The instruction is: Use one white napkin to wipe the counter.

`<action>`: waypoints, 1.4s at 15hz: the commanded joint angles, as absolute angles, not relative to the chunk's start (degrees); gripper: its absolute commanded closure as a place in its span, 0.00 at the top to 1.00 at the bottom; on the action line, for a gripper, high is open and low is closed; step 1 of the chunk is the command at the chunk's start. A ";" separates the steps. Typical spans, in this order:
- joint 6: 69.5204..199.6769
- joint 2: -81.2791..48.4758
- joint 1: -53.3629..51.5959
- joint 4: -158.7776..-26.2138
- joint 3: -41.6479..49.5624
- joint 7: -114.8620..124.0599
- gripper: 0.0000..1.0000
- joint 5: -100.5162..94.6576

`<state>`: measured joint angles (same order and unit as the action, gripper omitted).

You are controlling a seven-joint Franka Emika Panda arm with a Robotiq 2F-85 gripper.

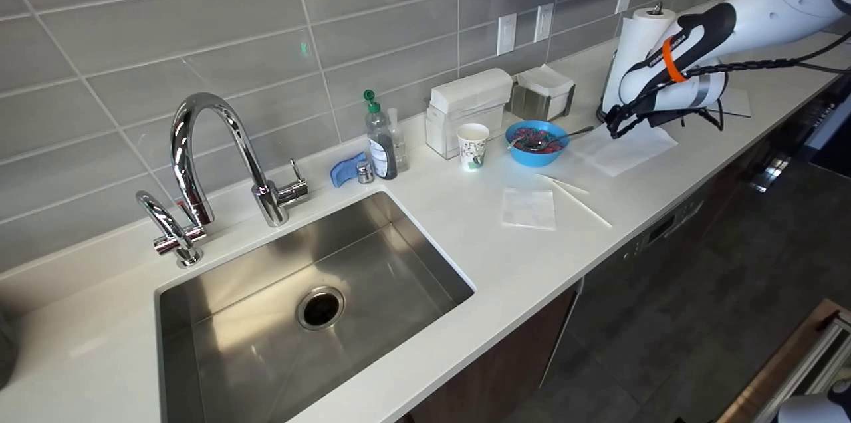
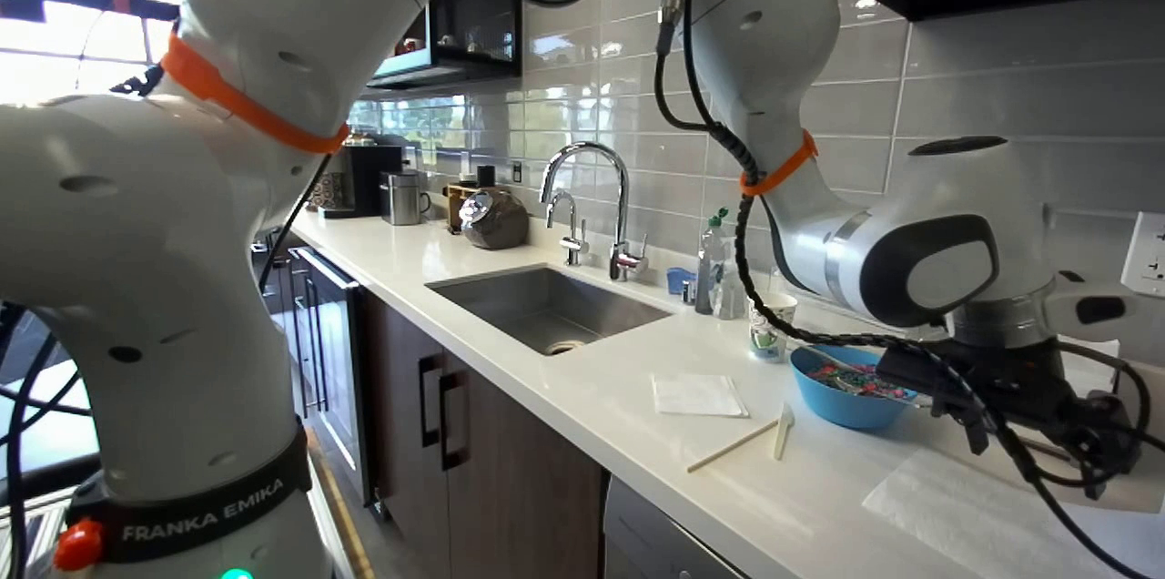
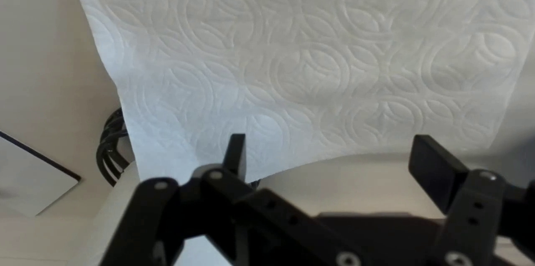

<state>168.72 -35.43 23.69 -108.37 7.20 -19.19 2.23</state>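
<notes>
Napkin [image 3: 288,69], white and embossed with circles, fills much of the wrist view, lying on the counter [image 3: 46,48]. In the lower part the gripper [image 3: 328,151] has its fingers [image 3: 236,153] spread wide; one of them overlaps the paper's edge, though I cannot tell whether they touch.

In an exterior view, the arm [image 1: 771,17] reaches down over the napkin, partly hiding the roll [image 1: 631,57]. Nearer the sink [image 1: 266,336] stand a blue bowl [image 1: 537,158] with a spoon [image 1: 580,133] in it, a paper cup [image 1: 473,150] and, behind the cup, a white dispenser [image 1: 459,124]. A thin white square [image 1: 528,209] lies flat between bowl and sink.

In an exterior view, cables [image 2: 741,242] trail along the arm to the gripper, which points down above the napkin, near the bowl. Two slim sticks [image 2: 739,444] lie beside the square, and the tap [image 2: 623,215] rises behind the sink.
</notes>
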 commanded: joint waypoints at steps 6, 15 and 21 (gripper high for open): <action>162.13 -46.24 32.59 -95.78 0.07 -28.07 1.00 0.28; 150.92 -49.88 33.42 -89.84 -0.83 -33.83 0.60 -0.60; 147.60 -48.64 33.03 -89.53 -0.30 -34.80 0.14 0.17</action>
